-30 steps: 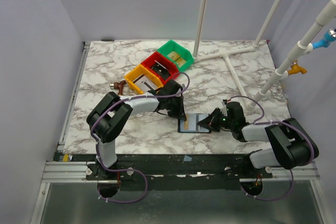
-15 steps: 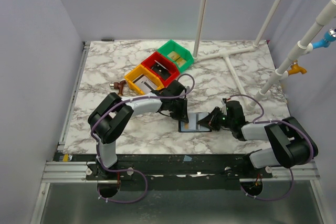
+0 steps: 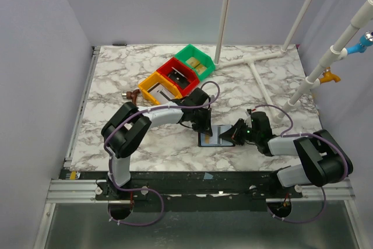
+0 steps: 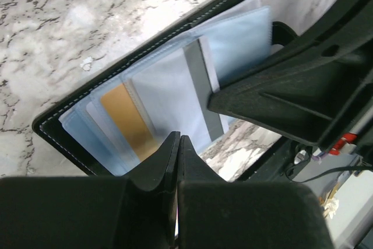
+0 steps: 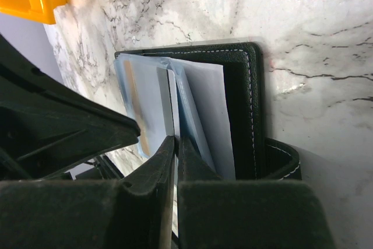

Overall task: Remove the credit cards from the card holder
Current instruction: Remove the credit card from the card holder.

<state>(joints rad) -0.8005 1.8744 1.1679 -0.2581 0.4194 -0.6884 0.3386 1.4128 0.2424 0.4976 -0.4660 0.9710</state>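
The left gripper (image 4: 178, 140) has slid in, fingers together, over the black bifold card holder (image 4: 157, 83) open on the marble table (image 3: 116, 74). The right gripper (image 5: 175, 141) pinches its sleeve; shut tips could shove the tan-gold plastic card (image 4: 126, 118) deeper.

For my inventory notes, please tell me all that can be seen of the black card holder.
The card holder is a black, leather-looking wallet with pale stitching, lying open on the marble table. Its bluish clear sleeves fan out; a tan-gold card shows in one. The right gripper, shut, pinches a grey-edged inner leaf; the left gripper, shut, meets the sleeves at the opposite side.
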